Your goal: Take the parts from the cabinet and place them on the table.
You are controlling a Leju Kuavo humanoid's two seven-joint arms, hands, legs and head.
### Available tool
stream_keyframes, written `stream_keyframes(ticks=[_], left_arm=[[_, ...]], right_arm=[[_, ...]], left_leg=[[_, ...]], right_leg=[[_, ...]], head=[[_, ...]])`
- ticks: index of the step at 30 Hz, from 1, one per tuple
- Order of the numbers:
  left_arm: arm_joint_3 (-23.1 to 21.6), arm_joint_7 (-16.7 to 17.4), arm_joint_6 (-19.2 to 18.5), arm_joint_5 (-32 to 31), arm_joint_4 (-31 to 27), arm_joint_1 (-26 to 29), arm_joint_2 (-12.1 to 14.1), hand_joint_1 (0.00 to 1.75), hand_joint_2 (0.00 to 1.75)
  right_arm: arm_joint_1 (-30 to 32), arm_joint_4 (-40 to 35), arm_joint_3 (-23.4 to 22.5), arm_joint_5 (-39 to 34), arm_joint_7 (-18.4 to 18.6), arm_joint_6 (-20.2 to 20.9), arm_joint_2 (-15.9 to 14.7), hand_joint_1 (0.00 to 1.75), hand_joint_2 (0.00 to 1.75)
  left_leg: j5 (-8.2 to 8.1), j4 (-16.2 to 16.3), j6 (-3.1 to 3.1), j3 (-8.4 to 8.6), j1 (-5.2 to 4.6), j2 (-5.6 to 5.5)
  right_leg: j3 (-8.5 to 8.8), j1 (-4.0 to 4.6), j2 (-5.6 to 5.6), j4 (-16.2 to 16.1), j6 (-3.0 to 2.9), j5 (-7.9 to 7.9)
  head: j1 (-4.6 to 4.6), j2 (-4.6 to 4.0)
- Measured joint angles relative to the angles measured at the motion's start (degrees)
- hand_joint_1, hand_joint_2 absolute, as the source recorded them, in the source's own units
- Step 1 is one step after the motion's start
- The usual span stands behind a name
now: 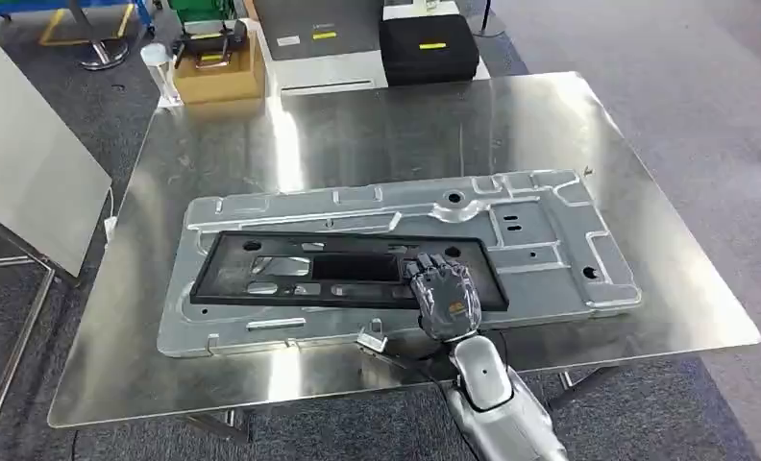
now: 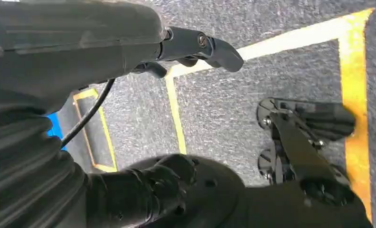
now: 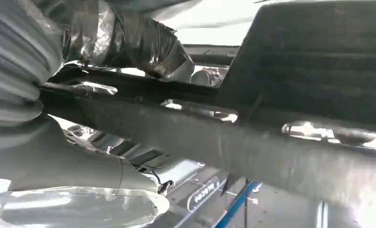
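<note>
We see the black frame (image 1: 343, 272) held above the silver panel (image 1: 550, 240), itself on the table (image 1: 377, 125) | right hand (image 1: 443, 291) grips the frame's near edge, fingers over it | left hand (image 2: 195, 47) hangs over floor, released; its thumb is blurred.

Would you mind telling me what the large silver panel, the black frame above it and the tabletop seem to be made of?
Large silver panel: likely stamped aluminium or steel, matte grey with pressed ribs. Black frame: probably plastic, dull, no glints. Tabletop: polished sheet metal, mirror-like reflections.
</note>
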Motion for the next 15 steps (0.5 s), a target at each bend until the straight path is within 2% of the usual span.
stream_keyframes(ticks=[2,3,4,5,7,8,9,10,12,13,14,15], left_arm=[[-0.1,-0.5,0.0,-0.1,0.0,0.0,0.0,0.00,1.75],[-0.2,-0.6,-0.1,-0.2,0.0,0.1,0.0,0.00,1.75],[-0.2,-0.6,-0.1,-0.2,0.0,0.1,0.0,0.00,1.75],[-0.3,-0.7,-0.2,-0.3,0.0,0.2,0.0,0.00,1.75],[-0.4,-1.1,-0.3,-0.4,0.0,0.2,0.0,0.00,1.75],[-0.5,-1.4,-0.3,-0.5,0.0,0.2,0.0,0.00,1.75],[-0.5,-1.7,-0.3,-0.5,0.0,0.0,0.0,0.00,1.75],[-0.6,-1.9,-0.3,-0.5,0.0,0.0,0.0,0.00,1.75],[-0.7,-2.3,-0.3,-0.6,0.0,0.1,0.0,0.00,1.75],[-0.8,-2.4,-0.2,-0.7,0.0,0.2,0.0,0.00,1.75],[-0.8,-2.5,0.0,-0.9,0.0,0.2,0.0,0.00,1.75],[-0.9,-2.6,0.2,-1.0,0.0,0.1,0.0,0.00,1.75]], right_arm=[[-0.3,1.6,0.0,-0.1,-0.5,-0.5,0.1,1.73,1.75],[-0.4,2.1,0.0,-0.1,-0.5,-0.5,0.1,1.73,1.75],[-0.4,2.8,0.0,-0.1,-0.7,-0.5,0.2,1.73,1.75],[-0.4,3.3,0.0,-0.1,-0.7,-0.5,0.2,1.73,1.75],[-0.7,4.0,0.0,-0.1,-0.8,-0.5,0.2,1.73,1.75],[-1.0,4.4,0.0,-0.1,-0.8,-0.6,0.2,1.73,1.75],[-1.2,4.7,0.0,-0.1,-0.8,-0.6,0.2,1.73,1.75],[-1.3,5.0,-0.1,-0.2,-0.7,-0.6,0.2,1.73,1.75],[-1.3,5.6,-0.4,-0.2,-0.8,-0.6,0.2,1.73,1.75],[-1.4,5.8,-0.5,-0.3,-1.1,-0.6,0.2,1.73,1.75],[-1.4,6.1,-0.7,-0.4,-1.4,-0.6,0.2,1.73,1.75],[-1.5,6.4,-1.1,-0.6,-1.8,-0.6,0.2,0.00,0.00]], left_leg=[[-4.00,8.7,-0.52,-4.10,0.28,0.01],[-5.00,12.3,-0.70,-5.90,0.29,0.02],[-4.44,13.2,-0.81,-6.44,0.34,0.02],[-2.59,11.0,-0.81,-5.54,0.40,0.02],[2.52,1.3,-0.70,-0.83,0.57,0.08],[3.81,-3.3,-0.58,1.49,0.68,0.10],[2.98,-4.4,-0.25,1.93,0.21,0.03],[3.24,-4.4,0.38,1.90,0.23,-0.11],[3.26,-4.3,0.97,1.86,0.01,-0.11],[3.64,-4.9,1.55,2.03,0.37,-0.08],[3.94,-5.2,1.96,2.21,0.51,0.18],[4.02,-5.2,2.40,2.14,0.48,0.25]], right_leg=[[0.04,0.04,-0.02,0.0,-0.09,-0.07],[0.07,0.04,-0.02,0.0,-0.11,-0.08],[0.18,0.03,0.00,0.0,-0.12,-0.10],[0.31,0.01,0.07,0.0,-0.07,-0.16],[0.63,-0.04,0.11,0.1,0.15,-0.29],[0.74,-0.03,0.10,0.2,0.39,-0.40],[0.63,0.46,0.21,0.4,0.87,-0.60],[0.60,0.42,0.28,0.3,1.24,-0.50],[0.82,0.30,0.34,-0.1,1.87,-0.18],[0.85,0.46,0.36,-0.1,2.30,-0.24],[0.68,0.14,0.32,0.8,2.51,-0.92],[-0.39,0.17,0.26,3.0,2.60,-2.77]], head=[[0.04,0.00],[0.04,0.00],[0.04,0.00],[0.02,0.00],[0.02,0.00],[0.04,0.00],[0.02,0.00],[0.15,0.00],[0.11,0.00],[0.09,0.00],[0.09,0.00],[0.15,0.00]])
